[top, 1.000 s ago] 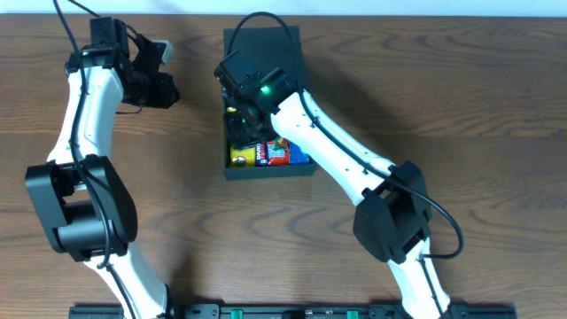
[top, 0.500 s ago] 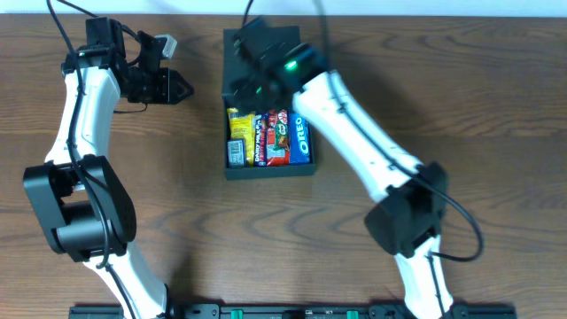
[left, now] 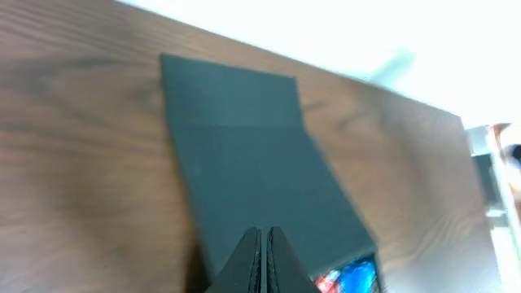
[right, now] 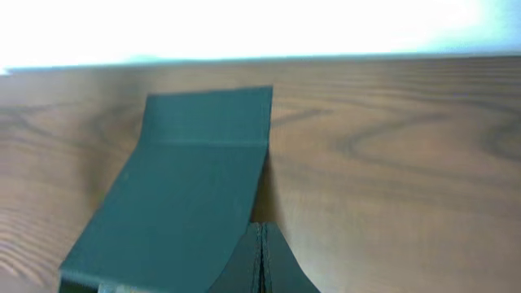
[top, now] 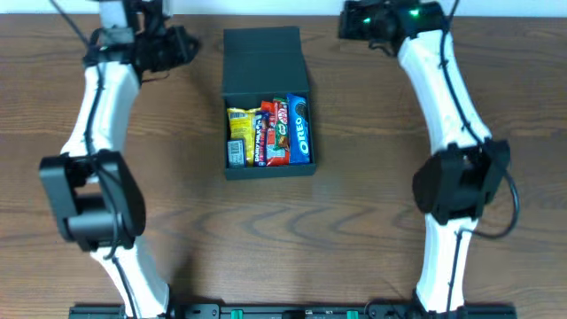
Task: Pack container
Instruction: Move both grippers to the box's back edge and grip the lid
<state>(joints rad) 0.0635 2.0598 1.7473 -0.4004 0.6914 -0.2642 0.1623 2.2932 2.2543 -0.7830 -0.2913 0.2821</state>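
Note:
The container (top: 266, 170), a dark teal box, lies at the table's middle with its flap lid (top: 262, 58) folded open toward the back. Inside it lie several snack packets side by side: a yellow one (top: 239, 135), a red one (top: 271, 133) and a blue Oreo one (top: 299, 133). My left gripper (top: 190, 42) hangs shut and empty at the back left of the lid. At the back right, my right gripper (top: 345, 27) is also shut and empty. Each wrist view looks over closed fingertips (left: 262, 242) (right: 260, 238) at the lid (left: 244, 163) (right: 187, 187).
Bare brown wood table (top: 443, 266) surrounds the box. The far table edge (right: 366, 59) runs just behind both grippers. A strip of arm bases (top: 283, 311) lines the near edge.
The right arm lifted out of the box and swung to the back right, uncovering the packets. The left arm moved back. Both grippers closed.

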